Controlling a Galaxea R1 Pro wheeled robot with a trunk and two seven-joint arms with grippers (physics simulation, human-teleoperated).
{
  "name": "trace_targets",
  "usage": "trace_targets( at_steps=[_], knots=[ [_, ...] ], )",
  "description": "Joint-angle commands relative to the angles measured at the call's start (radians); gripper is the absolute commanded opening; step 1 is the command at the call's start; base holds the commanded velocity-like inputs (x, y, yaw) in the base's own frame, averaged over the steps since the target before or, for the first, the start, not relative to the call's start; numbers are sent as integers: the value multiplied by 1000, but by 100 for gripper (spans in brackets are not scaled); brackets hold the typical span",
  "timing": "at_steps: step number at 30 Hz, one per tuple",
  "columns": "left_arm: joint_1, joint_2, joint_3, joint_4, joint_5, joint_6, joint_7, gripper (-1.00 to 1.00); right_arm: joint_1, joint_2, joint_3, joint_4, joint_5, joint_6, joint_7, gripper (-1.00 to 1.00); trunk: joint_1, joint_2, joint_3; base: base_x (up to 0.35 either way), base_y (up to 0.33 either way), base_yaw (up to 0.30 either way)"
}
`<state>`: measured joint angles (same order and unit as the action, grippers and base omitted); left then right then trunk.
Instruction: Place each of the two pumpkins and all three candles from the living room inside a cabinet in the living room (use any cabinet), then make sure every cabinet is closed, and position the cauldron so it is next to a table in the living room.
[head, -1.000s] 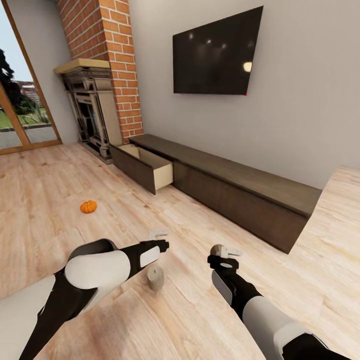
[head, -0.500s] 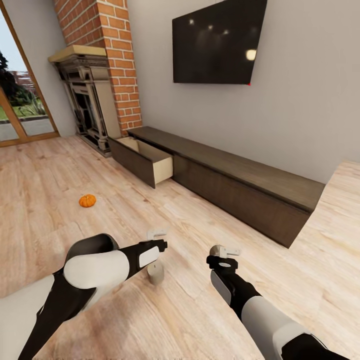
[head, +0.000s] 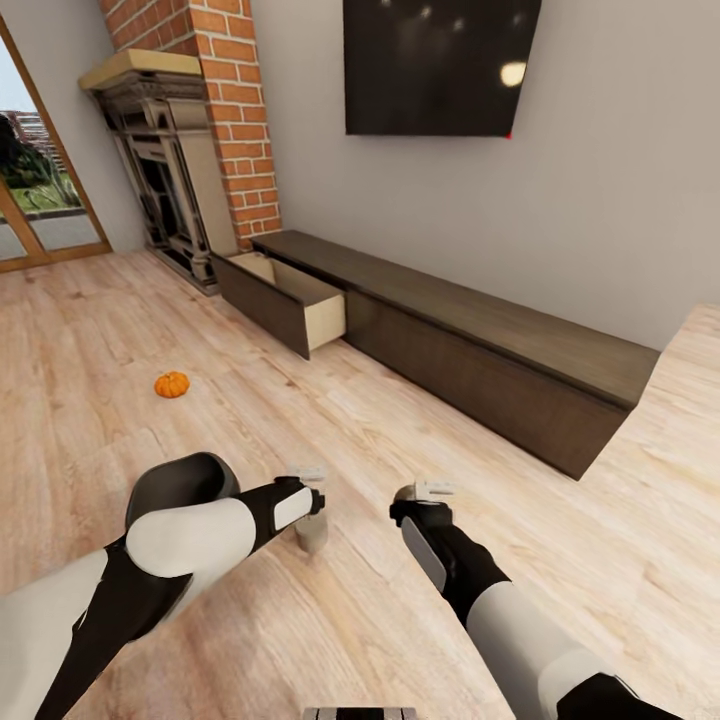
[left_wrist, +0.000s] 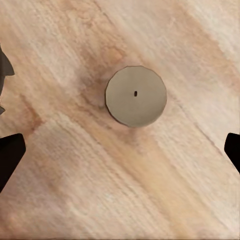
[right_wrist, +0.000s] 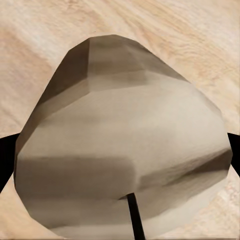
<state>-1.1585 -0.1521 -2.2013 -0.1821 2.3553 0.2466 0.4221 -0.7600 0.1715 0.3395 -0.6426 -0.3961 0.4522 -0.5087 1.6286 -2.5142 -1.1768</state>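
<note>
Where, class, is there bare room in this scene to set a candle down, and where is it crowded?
Free: the cabinet top; the open drawer, as far as its interior shows; the floor between the pumpkin and the cabinet. Crowded: beneath the left hand, where a candle stands; the right hand holds another.

Pumpkin (head: 172, 384) on floor (head: 90, 330), left of cabinet's (head: 470, 350) open drawer (head: 285, 300).

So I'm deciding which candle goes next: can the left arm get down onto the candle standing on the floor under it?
Probably yes. The candle stands upright on bare floor, the left gripper hangs above it with jaws spread wide, and nothing lies between them. The wrist view shows it somewhat off-centre, so a small shift may be needed.
</note>
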Motion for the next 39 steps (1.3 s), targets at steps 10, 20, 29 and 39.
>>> trace_targets(
  at_steps=[10, 20, 29, 39],
  knots=[
    [-1, 28, -2, 1, 1, -79, 3, 100, -1, -7, -10, -206, -21, 166, -30, -100, 4, -3, -40, 0, 0, 0],
    [-1, 18, -4, -5, 1, -95, -81, 100, -1, -1, -98, -374, -30, 358, -57, -100, 9, -5, -78, 0, 0, 0],
    [-1, 19, -5, -8, 1, -99, -69, 100, -1, -1, -99, -374, -30, 358, -58, -100, 13, -7, -113, 0, 0, 0],
    [-1, 16, -7, -17, 1, -145, -56, 100, -1, -1, -99, -374, -32, 358, -57, -100, 13, -7, -113, 50, 0, 0]
  ],
)
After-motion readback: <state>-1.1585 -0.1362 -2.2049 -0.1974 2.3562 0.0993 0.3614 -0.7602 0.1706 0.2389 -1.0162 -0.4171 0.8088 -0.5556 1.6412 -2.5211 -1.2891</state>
